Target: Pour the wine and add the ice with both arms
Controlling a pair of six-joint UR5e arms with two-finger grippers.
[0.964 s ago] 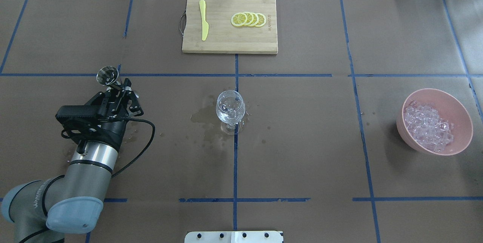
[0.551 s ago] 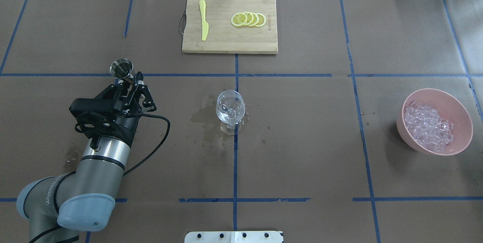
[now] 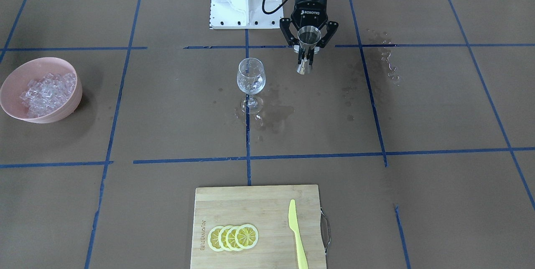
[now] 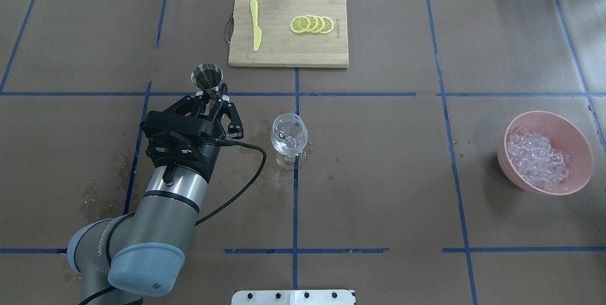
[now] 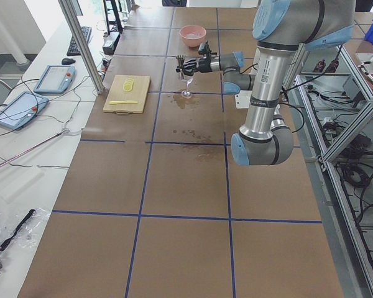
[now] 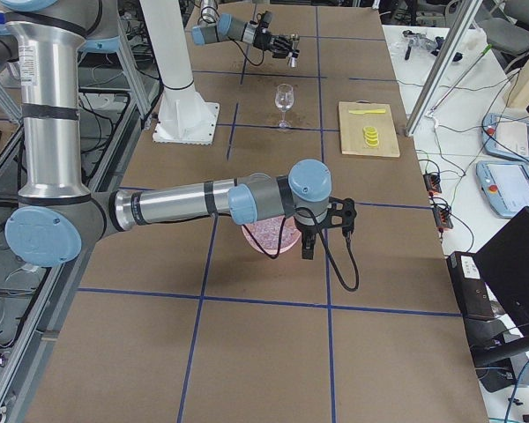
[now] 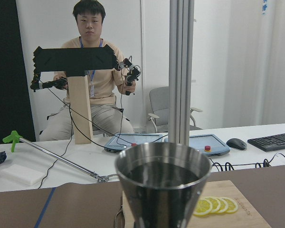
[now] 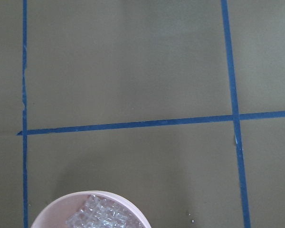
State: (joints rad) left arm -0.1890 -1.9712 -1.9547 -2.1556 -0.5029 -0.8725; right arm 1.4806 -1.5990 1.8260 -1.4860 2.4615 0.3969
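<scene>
— Checking in: how far along is the drink?
— Early, I judge. My left gripper (image 4: 215,100) is clamped on the waist of a metal cup (image 4: 207,76), which it holds upright near the glass (image 4: 289,134) but off to one side, not over it. Nothing pours yet.
— Any wine in the glass?
— I cannot tell. It looks almost empty, with wet patches (image 3: 279,114) round its foot. The cup's inside shows only dark in my wrist view.
— And the ice?
— All the ice (image 4: 535,158) lies in the pink bowl (image 4: 581,146), well apart from the glass. My right gripper (image 6: 307,252) hangs over that bowl, its jaws wide apart. Pouring and icing both remain.
</scene>
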